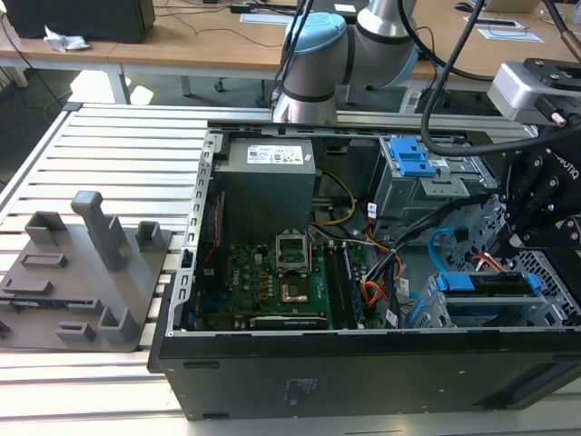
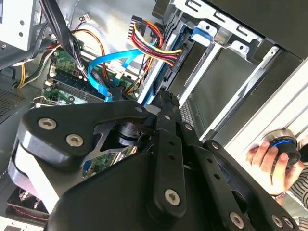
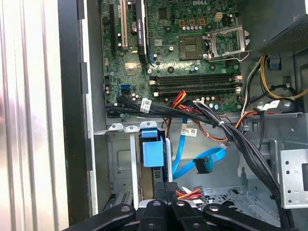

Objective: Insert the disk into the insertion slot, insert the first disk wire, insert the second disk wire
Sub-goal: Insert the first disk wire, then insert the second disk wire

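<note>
- The disk [image 1: 481,282] is seen seated in the insertion slot [image 1: 451,315], at the exterior view's right.
- The gripper [image 3: 166,191] is held just beside the disk's blue carrier, jaws drawn together.
- 1 blue cable [image 3: 202,161] is seen near the carrier.

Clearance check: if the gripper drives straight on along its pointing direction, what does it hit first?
The gripper would likely first meet the disk, at its blue end in the insertion slot; depth unclear.
</note>
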Motion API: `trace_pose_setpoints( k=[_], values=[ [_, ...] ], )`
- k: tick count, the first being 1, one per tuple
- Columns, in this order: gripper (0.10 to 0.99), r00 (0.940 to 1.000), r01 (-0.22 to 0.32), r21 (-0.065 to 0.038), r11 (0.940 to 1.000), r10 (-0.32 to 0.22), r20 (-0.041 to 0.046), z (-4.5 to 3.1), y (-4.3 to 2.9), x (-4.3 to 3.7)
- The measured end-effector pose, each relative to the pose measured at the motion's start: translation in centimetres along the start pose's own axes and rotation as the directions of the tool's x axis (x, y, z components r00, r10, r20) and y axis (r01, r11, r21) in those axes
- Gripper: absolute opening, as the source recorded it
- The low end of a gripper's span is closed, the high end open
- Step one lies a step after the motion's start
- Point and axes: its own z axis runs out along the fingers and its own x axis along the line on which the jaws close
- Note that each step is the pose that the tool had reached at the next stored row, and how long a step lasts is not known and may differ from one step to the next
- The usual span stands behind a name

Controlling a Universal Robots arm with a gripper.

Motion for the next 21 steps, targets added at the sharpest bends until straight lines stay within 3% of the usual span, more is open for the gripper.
trace_pose_setpoints(
  k=[11,15,17,18,20,21],
  values=[
    [0.114,1.0,0.0,0.0,1.0,0.0,0.0001,0.01,0.06,0.0],
    [0.361,1.0,0.0,0.0,1.0,0.0,0.0,0.01,0.07,0.01],
    [0.361,1.0,0.0,0.0,1.0,0.0,0.0,0.01,0.08,0.01],
    [0.361,1.0,0.0,0.0,1.0,0.0,0.0001,0.01,0.09,-0.11],
    [0.361,1.0,0.0,0.0,1.0,0.0,-0.0024,-0.01,0.21,-1.7],
    [0.361,1.0,0.0,0.0,1.0,0.0,-0.0028,-0.02,0.23,-1.99]
  ],
)
